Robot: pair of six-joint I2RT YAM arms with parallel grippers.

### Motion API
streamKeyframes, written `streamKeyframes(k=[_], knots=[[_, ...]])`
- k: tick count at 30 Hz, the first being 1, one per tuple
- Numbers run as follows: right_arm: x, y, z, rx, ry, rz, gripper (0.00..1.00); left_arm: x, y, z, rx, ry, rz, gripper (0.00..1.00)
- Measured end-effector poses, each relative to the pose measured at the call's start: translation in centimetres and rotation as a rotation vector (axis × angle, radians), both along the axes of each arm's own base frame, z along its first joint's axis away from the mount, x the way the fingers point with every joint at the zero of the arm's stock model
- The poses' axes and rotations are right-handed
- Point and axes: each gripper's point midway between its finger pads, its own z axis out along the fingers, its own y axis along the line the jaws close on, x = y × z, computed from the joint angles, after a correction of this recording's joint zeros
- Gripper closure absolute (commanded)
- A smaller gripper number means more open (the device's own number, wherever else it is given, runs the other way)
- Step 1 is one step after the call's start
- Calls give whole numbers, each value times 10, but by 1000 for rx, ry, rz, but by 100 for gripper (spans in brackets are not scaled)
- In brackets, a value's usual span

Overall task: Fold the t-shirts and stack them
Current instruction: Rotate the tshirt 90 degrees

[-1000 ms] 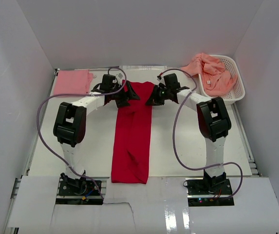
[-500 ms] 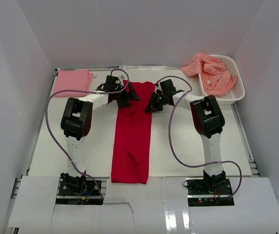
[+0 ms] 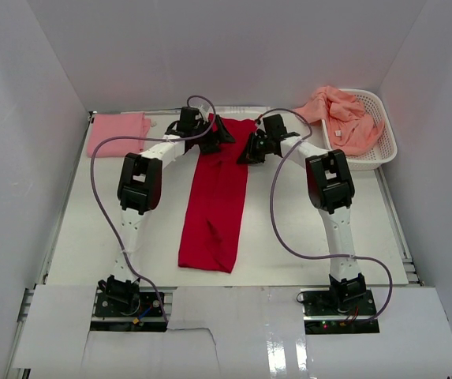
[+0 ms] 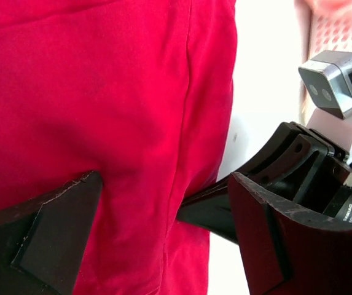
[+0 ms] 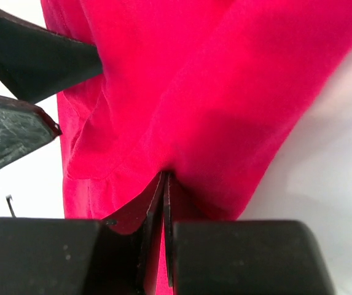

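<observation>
A bright red t-shirt, folded into a long narrow strip, runs down the middle of the table. My right gripper is shut on the far right edge of it; in the right wrist view the closed fingertips pinch a fold of the red cloth. My left gripper stands open over the far left part of the strip, and its jaws are wide apart above the red cloth. A folded light pink t-shirt lies at the back left. Salmon-orange t-shirts are heaped at the back right.
A white latticed basket at the back right holds the salmon heap, which spills over its left rim. White enclosure walls close in the table on three sides. The right gripper's body shows close beside the left jaws.
Both grippers have moved toward the back wall. The red strip has slid back with them, its near end leaving the front edge. The left jaws stayed wide, the right stayed shut.
</observation>
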Motion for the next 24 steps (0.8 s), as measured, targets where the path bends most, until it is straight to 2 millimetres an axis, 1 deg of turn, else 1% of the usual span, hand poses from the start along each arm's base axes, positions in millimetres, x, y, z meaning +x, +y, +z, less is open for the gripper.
streamKeyframes(k=[2, 7, 9, 13, 14, 19, 21, 22, 24], knots=[[15, -8, 1, 0, -10, -21, 92, 15, -2, 0, -13, -20, 8, 4], [41, -31, 2, -3, -18, -65, 91, 38, 2, 3, -54, -31, 27, 3], [49, -38, 3, -9, -24, -76, 90, 43, 5, 4, -56, -34, 35, 2], [61, -49, 1, -10, -20, -93, 87, 46, 10, 4, -50, -31, 50, 2], [63, -51, 1, -8, -18, -94, 84, 46, 11, 4, -52, -30, 52, 2], [66, -51, 6, 3, -28, -85, 73, 46, 10, 4, -58, -24, 59, 2], [65, -50, 6, 11, -28, -74, 64, 46, 10, 5, -60, -23, 60, 2], [64, -49, 8, 20, -33, -64, 55, 46, 10, 5, -61, -22, 61, 2], [57, -48, 13, 25, -45, -50, 46, 46, 10, 6, -60, -22, 61, 2]])
